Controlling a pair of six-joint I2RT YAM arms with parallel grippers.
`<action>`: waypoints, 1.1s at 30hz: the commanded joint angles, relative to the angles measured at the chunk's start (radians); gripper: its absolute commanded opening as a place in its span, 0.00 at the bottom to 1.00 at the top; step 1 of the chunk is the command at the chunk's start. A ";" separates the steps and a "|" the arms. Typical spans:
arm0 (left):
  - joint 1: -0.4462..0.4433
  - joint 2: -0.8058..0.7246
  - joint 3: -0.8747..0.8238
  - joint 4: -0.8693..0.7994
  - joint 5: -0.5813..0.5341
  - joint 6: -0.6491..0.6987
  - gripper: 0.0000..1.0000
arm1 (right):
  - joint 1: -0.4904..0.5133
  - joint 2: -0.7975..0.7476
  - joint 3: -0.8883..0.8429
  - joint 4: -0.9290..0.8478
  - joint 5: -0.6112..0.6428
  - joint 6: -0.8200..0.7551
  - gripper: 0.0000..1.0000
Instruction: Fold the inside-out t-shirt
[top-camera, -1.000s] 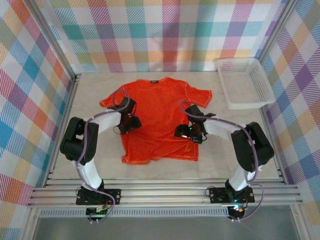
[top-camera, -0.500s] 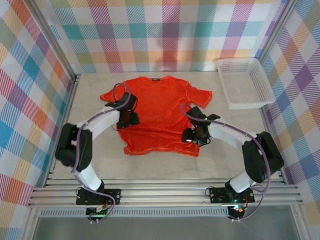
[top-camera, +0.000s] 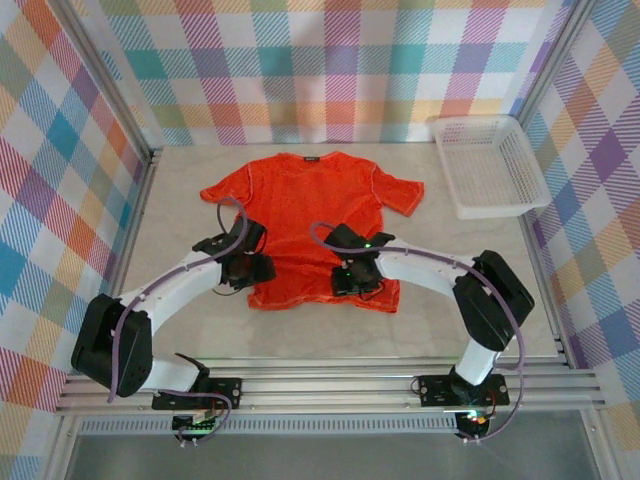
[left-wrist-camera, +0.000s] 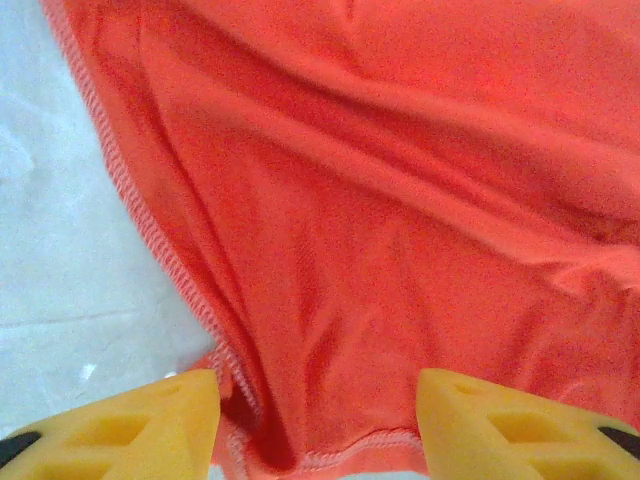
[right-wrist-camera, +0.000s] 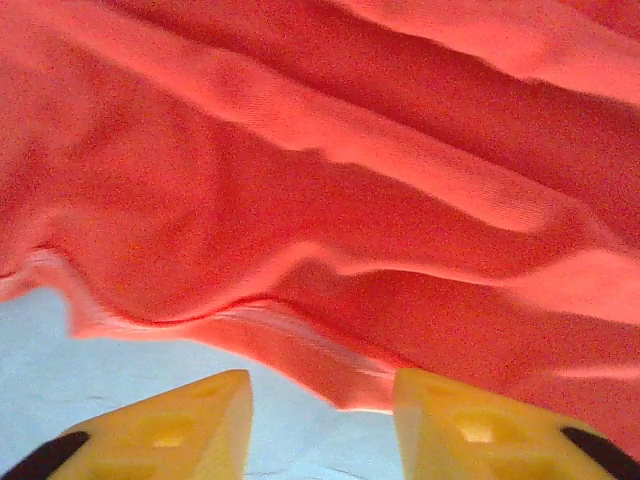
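Note:
The inside-out t-shirt (top-camera: 318, 205) lies flat in the middle of the table, bright orange, collar at the far side and hem towards me. My left gripper (top-camera: 256, 272) is low over the hem's near-left corner. In the left wrist view its yellow fingers (left-wrist-camera: 130, 425) stand apart, with the stitched hem corner (left-wrist-camera: 300, 440) between them, and the left gripper (left-wrist-camera: 318, 432) is open. My right gripper (top-camera: 356, 281) is at the near hem right of centre. The right gripper (right-wrist-camera: 320, 420) is open too, and a fold of the hem edge (right-wrist-camera: 345, 375) lies just ahead of the gap.
A white mesh basket (top-camera: 490, 165) stands at the back right corner. Checked walls and metal rails enclose the table (top-camera: 450, 320) on three sides. Bare tabletop shows near the hem and on both sides of the shirt.
Both grippers have come up and towards me, from the shirt's middle to its near hem. The right one has also moved left. Both pairs of jaws have narrowed.

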 joint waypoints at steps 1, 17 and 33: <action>0.001 -0.060 -0.024 -0.027 -0.034 -0.022 0.54 | 0.048 0.054 0.075 0.022 0.007 -0.006 0.47; 0.003 -0.140 -0.022 -0.087 -0.067 0.004 0.52 | 0.092 0.251 0.224 -0.004 0.026 -0.033 0.34; -0.160 -0.240 -0.159 0.310 0.122 0.209 0.45 | 0.044 0.076 0.252 -0.074 -0.051 -0.024 0.02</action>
